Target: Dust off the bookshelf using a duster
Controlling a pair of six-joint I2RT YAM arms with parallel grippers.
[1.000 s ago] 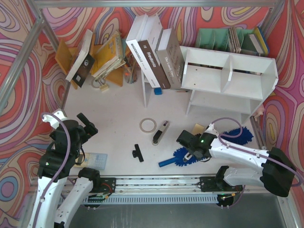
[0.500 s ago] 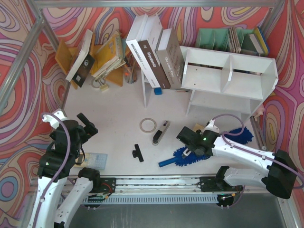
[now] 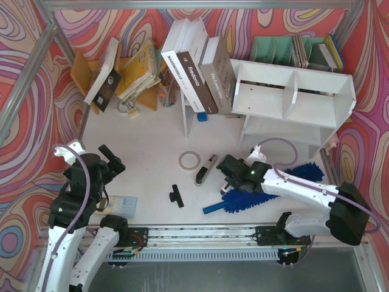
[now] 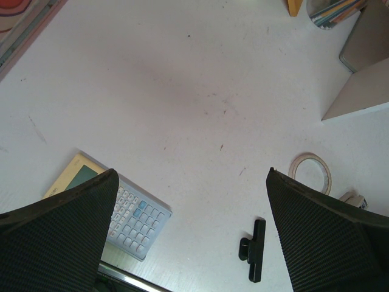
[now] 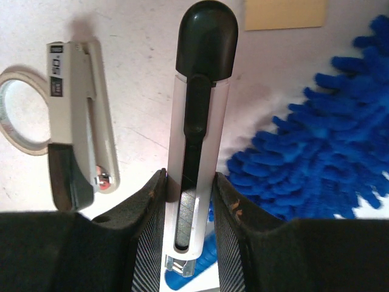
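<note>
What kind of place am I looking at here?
Probably a robot test booth dressed as a study desk: a white tabletop boxed in by swirly patterned walls, holding a white bookshelf, books, a stapler and a calculator.

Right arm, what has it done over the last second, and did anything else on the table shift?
The right hand swung left and a little away from the bases, ending beside the stapler. It is shut on a black-and-white stick tool; nothing was visibly picked up or let go. The duster lies where it was, untouched. The left hand stayed open and still, and the tape roll did not move.
</note>
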